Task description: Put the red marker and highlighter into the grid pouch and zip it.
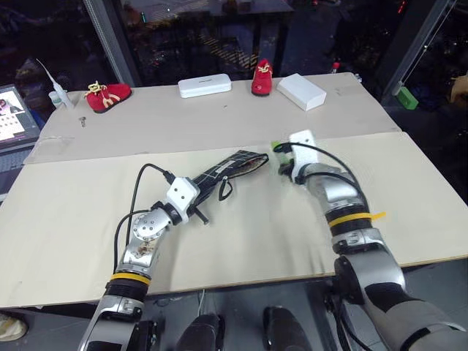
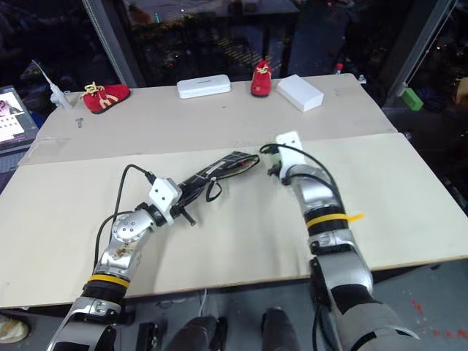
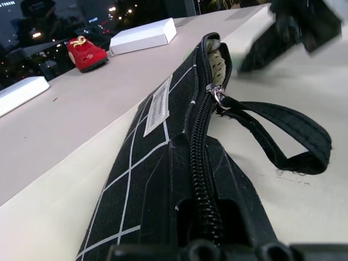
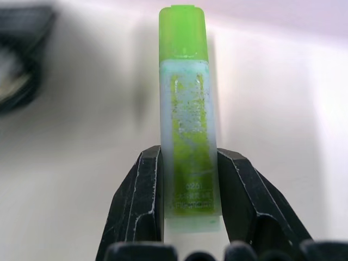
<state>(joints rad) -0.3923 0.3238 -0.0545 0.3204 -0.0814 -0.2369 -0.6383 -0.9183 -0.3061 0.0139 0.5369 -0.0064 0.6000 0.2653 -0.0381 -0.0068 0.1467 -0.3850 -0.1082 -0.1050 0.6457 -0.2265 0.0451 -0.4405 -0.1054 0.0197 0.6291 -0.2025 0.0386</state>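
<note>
Green highlighter (image 4: pixel 188 119) clamped between right gripper (image 4: pixel 187 190) fingers, beside grid pouch (image 1: pixel 223 170)

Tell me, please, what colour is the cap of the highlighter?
Bright green on the highlighter; the right wrist view shows it best.

bright even light on the table (image 1: pixel 219 124), dark surroundings, blurred wrist-view backgrounds

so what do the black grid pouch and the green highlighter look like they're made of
The flat black pouch with white grid lines looks like woven fabric, matte: it sags, with a sewn white label, a coil zipper and a webbing loop pull.

The stubby light-green highlighter, clamped in the right gripper, looks like translucent plastic, smooth, slightly glossy, with scuffed print; green shows through its barrel.
</note>
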